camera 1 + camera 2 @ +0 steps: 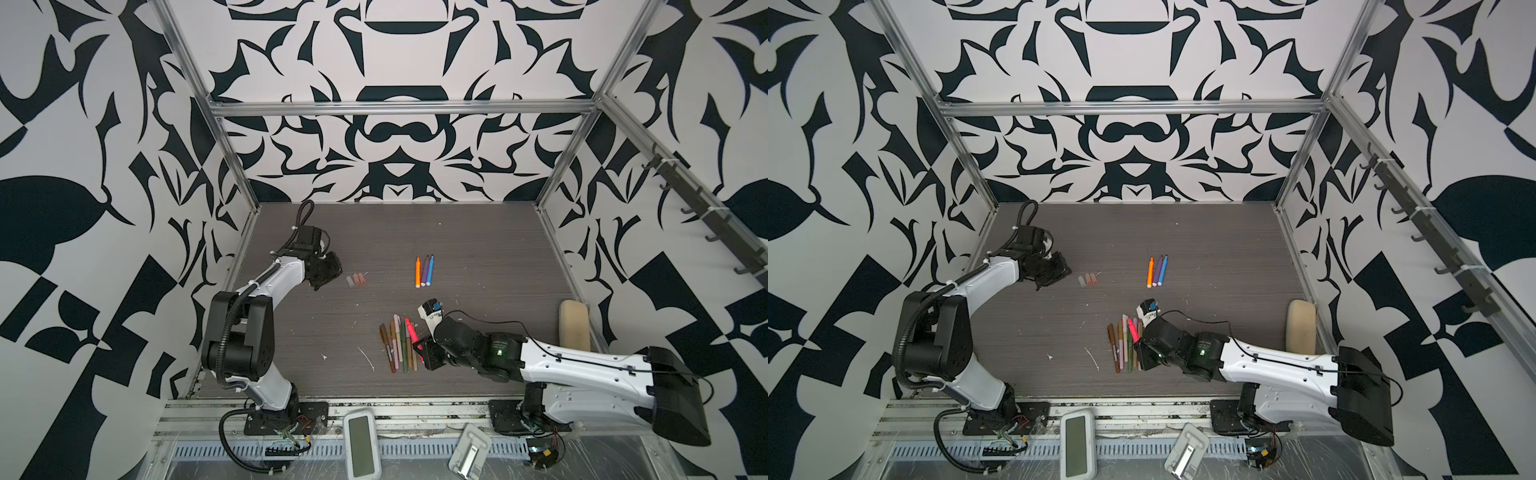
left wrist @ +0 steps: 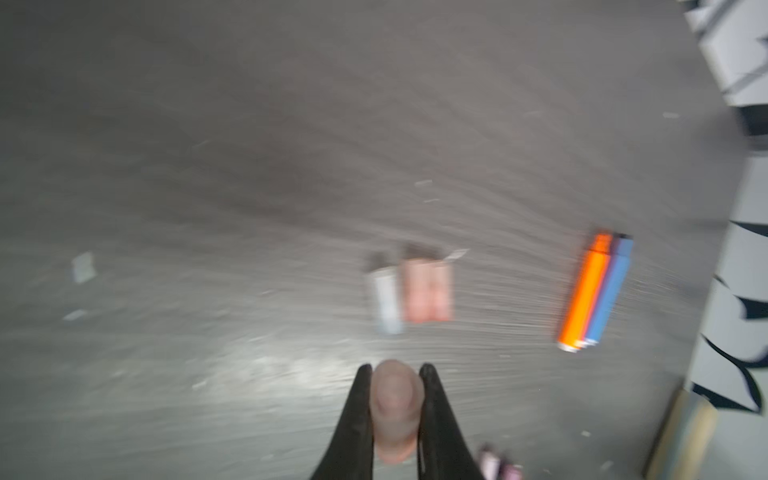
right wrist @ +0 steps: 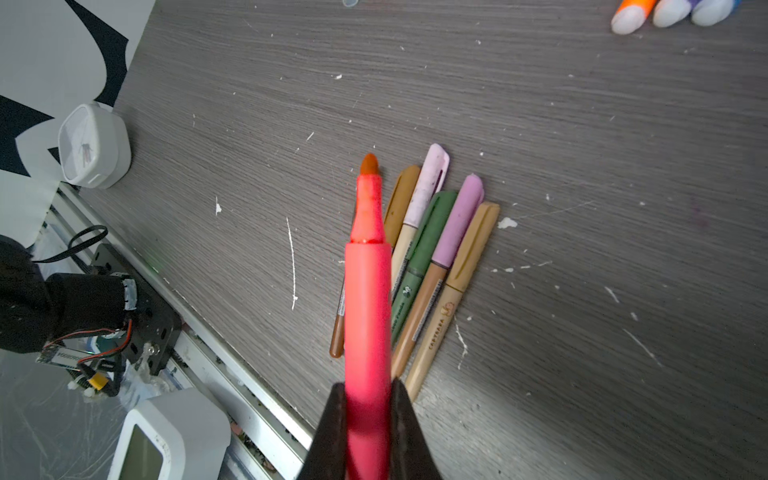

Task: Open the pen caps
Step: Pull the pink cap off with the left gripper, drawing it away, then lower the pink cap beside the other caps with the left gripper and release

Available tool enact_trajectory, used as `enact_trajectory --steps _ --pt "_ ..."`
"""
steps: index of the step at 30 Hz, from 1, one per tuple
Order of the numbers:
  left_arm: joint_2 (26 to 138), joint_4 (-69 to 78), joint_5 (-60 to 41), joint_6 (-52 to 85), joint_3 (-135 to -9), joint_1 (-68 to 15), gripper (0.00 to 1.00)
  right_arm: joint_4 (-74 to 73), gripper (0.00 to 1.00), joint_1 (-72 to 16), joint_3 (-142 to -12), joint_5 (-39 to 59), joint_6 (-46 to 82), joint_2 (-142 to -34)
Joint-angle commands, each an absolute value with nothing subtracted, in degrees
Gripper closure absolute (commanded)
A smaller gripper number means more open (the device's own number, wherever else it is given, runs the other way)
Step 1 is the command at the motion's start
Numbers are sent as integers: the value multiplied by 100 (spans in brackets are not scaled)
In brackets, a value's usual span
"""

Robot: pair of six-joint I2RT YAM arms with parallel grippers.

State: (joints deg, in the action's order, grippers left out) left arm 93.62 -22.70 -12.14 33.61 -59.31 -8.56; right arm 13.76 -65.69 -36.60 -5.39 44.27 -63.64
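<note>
My left gripper [image 2: 395, 370] is shut on a translucent pinkish pen cap [image 2: 395, 409] and hangs just left of three loose caps [image 1: 357, 280] [image 2: 411, 293] lying side by side on the table. In both top views this gripper [image 1: 330, 272] [image 1: 1054, 272] sits at the left. My right gripper [image 3: 368, 386] [image 1: 417, 347] is shut on a pink-red pen [image 3: 368, 291] [image 1: 411, 330] whose felt tip is bare. It holds the pen over a row of several capped muted pens [image 3: 432, 257] [image 1: 395, 347] [image 1: 1123, 347]. Orange, purple and blue pens [image 1: 424, 271] [image 2: 594, 291] lie uncapped farther back.
A tan oval pad [image 1: 574, 326] stands at the table's right edge. A white screen device [image 1: 361, 442] and a white stand [image 1: 469, 453] lie beyond the front rail. A small white box [image 3: 93, 145] sits by the table's corner. White flecks dot the wood surface.
</note>
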Motion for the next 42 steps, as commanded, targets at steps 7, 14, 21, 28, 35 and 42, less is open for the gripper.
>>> enact_trajectory --steps 7,14,21,28,35,42 --pt "10106 -1778 -1600 3191 -5993 -729 100 1595 100 -6521 -3683 -773 4377 -6012" --pt "10472 -1528 -2111 3350 -5975 -746 100 1731 100 -6490 -3578 -887 4430 -5792" --pt "10542 -1398 -2269 3393 -5889 -826 100 1626 100 -6482 -3603 -829 4451 -5947" --pt "10617 -1397 -2330 3411 -5907 -826 100 1669 100 -6486 -3652 -831 4437 -5968" --pt "10602 -1395 -2316 3428 -5915 -826 75 1731 100 -6482 -3674 -844 4438 -5941" --pt "10580 -1423 -2315 3441 -5942 -826 65 1793 100 -6458 -3735 -861 4399 -5944"
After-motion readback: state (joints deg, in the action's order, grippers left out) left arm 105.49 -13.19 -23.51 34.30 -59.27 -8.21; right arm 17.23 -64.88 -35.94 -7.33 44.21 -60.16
